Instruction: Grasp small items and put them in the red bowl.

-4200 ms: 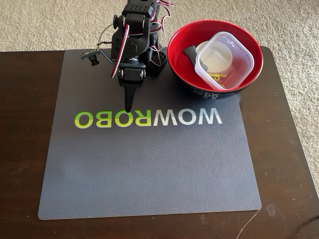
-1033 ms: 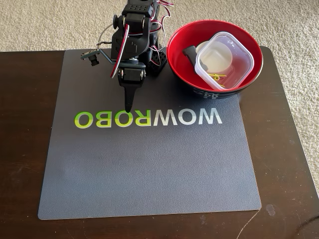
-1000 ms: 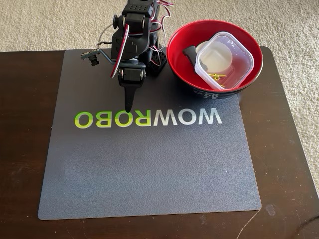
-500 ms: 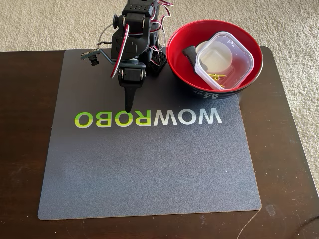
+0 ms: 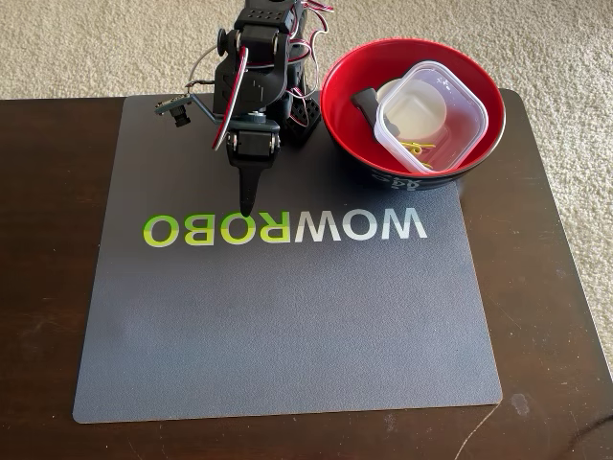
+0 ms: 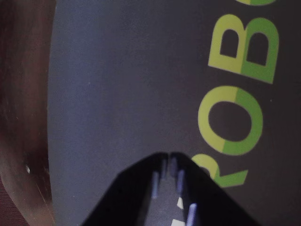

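The red bowl [image 5: 413, 107] stands at the mat's far right corner in the fixed view. Inside it lie a clear square container [image 5: 433, 115], a white round dish [image 5: 392, 96] under that container, a black bone-shaped piece [image 5: 365, 103] and yellow-green paper clips [image 5: 416, 147]. My gripper [image 5: 247, 208] hangs left of the bowl, pointing down over the mat's lettering, shut and empty. In the wrist view the gripper [image 6: 167, 157] shows its dark fingers closed tip to tip above the grey mat, with nothing between them.
A grey mat [image 5: 287, 316] with WOWROBO lettering [image 5: 284, 228] covers most of the dark wooden table [image 5: 48, 287]. The arm's base [image 5: 268, 57] stands at the mat's far edge. Beige carpet [image 5: 96, 38] lies beyond the table.
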